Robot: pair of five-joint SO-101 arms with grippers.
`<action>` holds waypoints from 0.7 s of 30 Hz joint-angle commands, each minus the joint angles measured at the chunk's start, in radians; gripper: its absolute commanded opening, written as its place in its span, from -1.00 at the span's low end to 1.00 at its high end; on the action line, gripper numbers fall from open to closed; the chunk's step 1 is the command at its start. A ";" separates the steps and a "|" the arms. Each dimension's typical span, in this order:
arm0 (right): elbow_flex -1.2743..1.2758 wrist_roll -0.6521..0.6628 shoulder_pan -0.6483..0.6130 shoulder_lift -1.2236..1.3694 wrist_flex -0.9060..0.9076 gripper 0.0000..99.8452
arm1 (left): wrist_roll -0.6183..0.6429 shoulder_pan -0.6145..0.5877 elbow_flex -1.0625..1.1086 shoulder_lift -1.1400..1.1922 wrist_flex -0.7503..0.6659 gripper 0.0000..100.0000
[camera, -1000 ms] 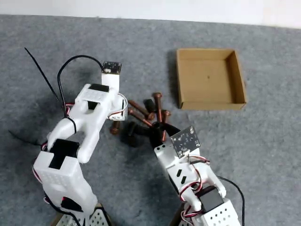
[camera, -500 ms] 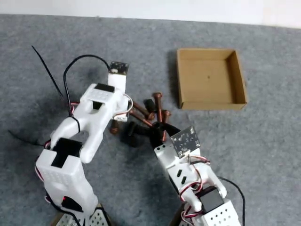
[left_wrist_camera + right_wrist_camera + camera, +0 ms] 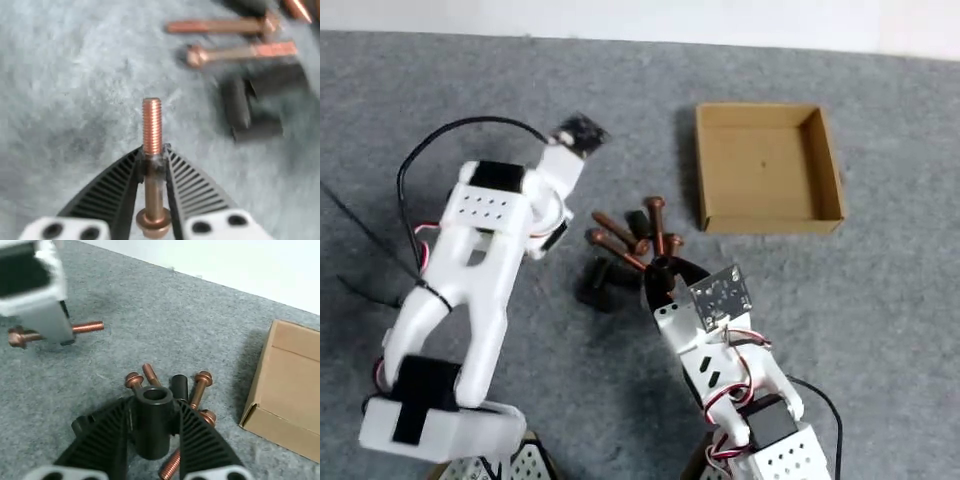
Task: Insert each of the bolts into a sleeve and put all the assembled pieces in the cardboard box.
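My left arm (image 3: 470,260) has swung back and to the left off the pile since a second ago, and the bolt that lay at the pile's left edge is gone from the mat (image 3: 880,320). My right arm (image 3: 720,350) has barely shifted.

There is open mat on every side of the pile. A bare strip separates it from the cardboard box (image 3: 760,170), which sits well apart by the far edge with nothing in it. More free mat lies to the left of my left arm.

The left gripper (image 3: 152,152) is clamped on a bolt (image 3: 152,125). Its threaded end pokes out past the fingertips and its head sits back between the fingers. From the right wrist camera that bolt hangs level above the mat.

The right gripper (image 3: 156,407) grips a black sleeve (image 3: 155,430) upright with its open end up, just over the near side of the pile.

The loose bolts (image 3: 620,235) and loose sleeves (image 3: 598,285) lie bunched between the two arms.

From above, the left fingers are hidden under the wrist. In the left wrist camera the loose parts are blurred.
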 commanded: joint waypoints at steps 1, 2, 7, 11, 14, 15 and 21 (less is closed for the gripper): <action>0.114 0.011 0.012 -0.022 -0.025 -0.99 | -0.249 -0.030 -0.035 -0.065 0.117 -0.99; 0.114 0.011 0.012 -0.022 -0.025 -0.99 | -0.311 -0.036 -0.018 -0.065 0.133 -0.99; 0.114 0.011 0.012 -0.022 -0.025 -0.99 | -0.626 -0.096 0.125 -0.065 0.114 -0.99; 0.114 0.011 0.012 -0.022 -0.025 -0.99 | -0.664 -0.148 0.219 -0.065 -0.031 -0.99; 0.114 0.011 0.012 -0.022 -0.025 -0.99 | -0.663 -0.173 0.254 -0.065 -0.129 -0.99; 0.114 0.011 0.012 -0.022 -0.025 -0.99 | -0.663 -0.174 0.262 -0.065 -0.153 -0.99; 0.114 0.011 0.012 -0.022 -0.025 -0.99 | -0.661 -0.168 0.263 -0.064 -0.193 -0.98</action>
